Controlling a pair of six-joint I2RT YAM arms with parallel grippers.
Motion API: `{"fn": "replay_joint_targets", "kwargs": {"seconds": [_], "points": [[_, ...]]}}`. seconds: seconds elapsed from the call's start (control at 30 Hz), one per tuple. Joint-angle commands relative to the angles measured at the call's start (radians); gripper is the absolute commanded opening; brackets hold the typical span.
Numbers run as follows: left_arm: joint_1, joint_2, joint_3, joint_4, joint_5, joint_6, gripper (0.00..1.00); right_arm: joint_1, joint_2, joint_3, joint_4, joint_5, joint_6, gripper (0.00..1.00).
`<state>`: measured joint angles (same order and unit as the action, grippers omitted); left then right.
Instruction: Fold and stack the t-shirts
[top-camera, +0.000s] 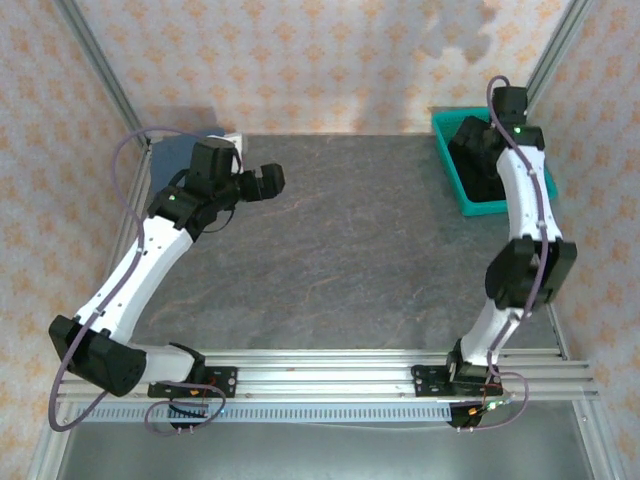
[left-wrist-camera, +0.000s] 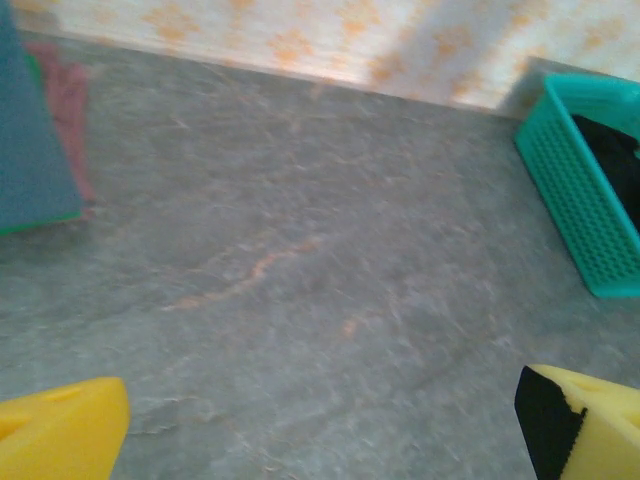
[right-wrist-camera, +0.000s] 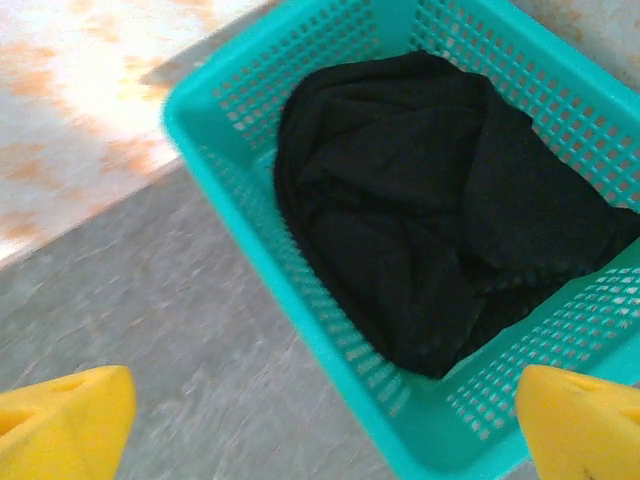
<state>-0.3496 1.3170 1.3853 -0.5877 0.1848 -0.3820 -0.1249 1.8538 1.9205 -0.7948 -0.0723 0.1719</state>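
From above, we see the grey, stone-patterned surface bare across its middle. The left pincer hangs above its far left part, and the right arm reaches over the teal basket in the far right corner. Walls papered in a pale orange flower pattern close the space on three sides, with metal frame posts running up at the corners.

In the left wrist view, the left pincer stands wide and holds nothing, its yellow fingertips at the lower edges. At the far left lies the slate-blue t-shirt, flat and straight-edged. The green t-shirt shows as a thin rim under it, and the pinkish-red t-shirt peeks out beside it. We judge these three to be folded and stacked already, though we see too little of the pile to be sure how neat it is.

In the right wrist view, the right pincer is also spread wide and empty, poised above the basket's near rim. The black t-shirt lies crumpled inside the basket, untouched by either finger. So we reckon one shirt is left: it has to come out, be spread on the open surface, folded, and set on the pile at the left.
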Motion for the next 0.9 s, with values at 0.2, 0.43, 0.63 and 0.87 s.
{"fn": "replay_joint_targets", "kwargs": {"seconds": [0.2, 0.43, 0.63, 0.87], "points": [[-0.143, -0.132, 0.1, -0.032, 0.012, 0.048, 1.0, -0.077, 0.362, 0.28, -0.129, 0.068, 0.121, 0.96], [-0.147, -0.256, 0.094, -0.083, -0.04, 0.042, 1.0, -0.084, 0.556, 0.389, -0.093, 0.102, 0.184, 0.96], [-0.147, -0.356, 0.087, -0.154, -0.152, 0.032, 1.0, -0.085, 0.636, 0.404, -0.033, 0.102, 0.286, 0.86], [-0.147, -0.412, 0.032, -0.177, -0.263, 0.018, 1.0, -0.09, 0.562, 0.29, 0.128, 0.041, 0.38, 0.2]]}}
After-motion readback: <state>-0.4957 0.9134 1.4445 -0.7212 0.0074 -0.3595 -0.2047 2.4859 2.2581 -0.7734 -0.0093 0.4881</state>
